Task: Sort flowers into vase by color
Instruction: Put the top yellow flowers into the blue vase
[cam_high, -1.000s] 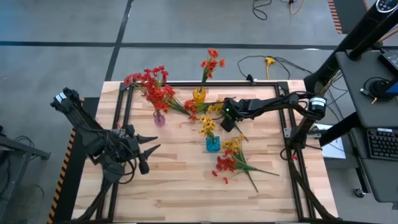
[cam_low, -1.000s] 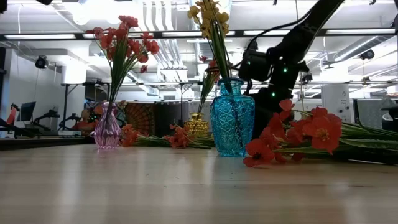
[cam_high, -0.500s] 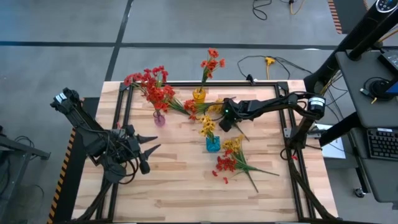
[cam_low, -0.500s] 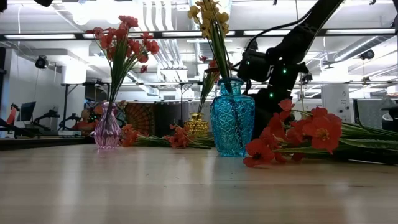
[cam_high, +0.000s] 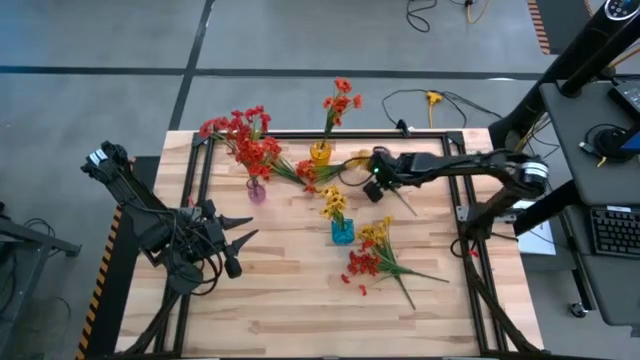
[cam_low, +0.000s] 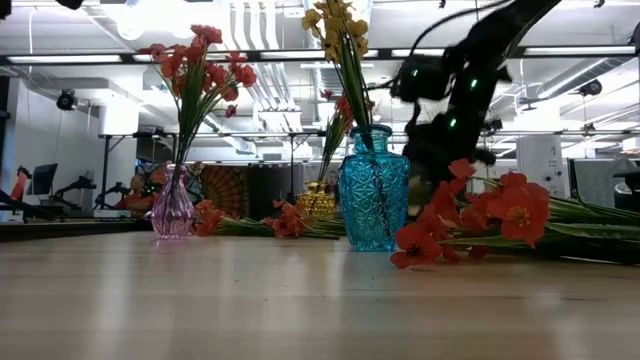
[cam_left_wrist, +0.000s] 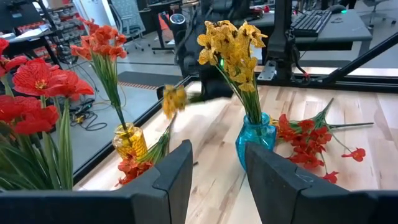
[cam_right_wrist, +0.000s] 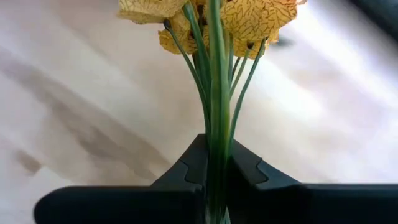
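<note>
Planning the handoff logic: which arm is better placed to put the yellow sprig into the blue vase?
The right. Its gripper is shut on the yellow sprig, near the blue vase. The left gripper waits apart, holding nothing.

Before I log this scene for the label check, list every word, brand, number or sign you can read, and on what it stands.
None can be read.
The blue vase, pink vase and yellow vase: no print or label shows.
The table: bare wood, no markings.
The right gripper, shut on a yellow sprig: no lettering on its fingers.
The keyboard beside the table: keys too small to read.
</note>
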